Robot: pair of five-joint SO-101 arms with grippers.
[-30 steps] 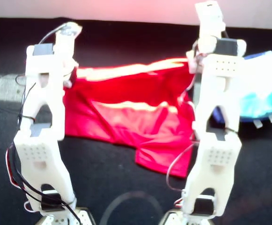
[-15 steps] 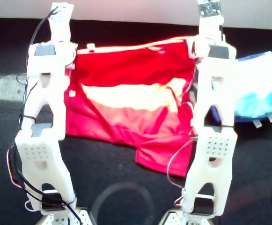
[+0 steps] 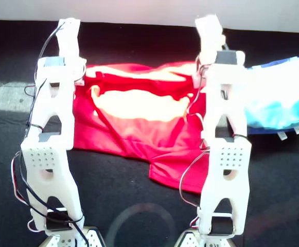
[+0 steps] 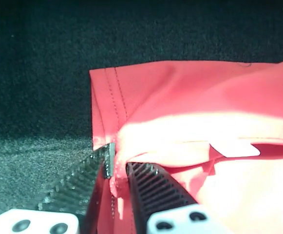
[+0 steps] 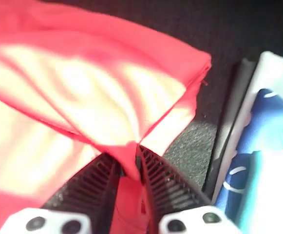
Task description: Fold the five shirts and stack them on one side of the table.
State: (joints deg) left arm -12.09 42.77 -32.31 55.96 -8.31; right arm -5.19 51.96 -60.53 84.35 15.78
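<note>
Left end effector [image 4: 118, 168] and right end effector [image 5: 130, 158] each pinch the red shirt [image 3: 139, 139]. Folded shirts [image 3: 280, 95] lie beside it. The right wrist view shows bare bench [image 5: 185, 151] between them.

Black, textured table [image 3: 273, 175]

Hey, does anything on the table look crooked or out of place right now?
The red shirt lies unevenly: one corner juts out on the near side, askew from the rest, while the left pincer and right pincer pinch its far edge. The folded stack beside it looks tidy.
</note>
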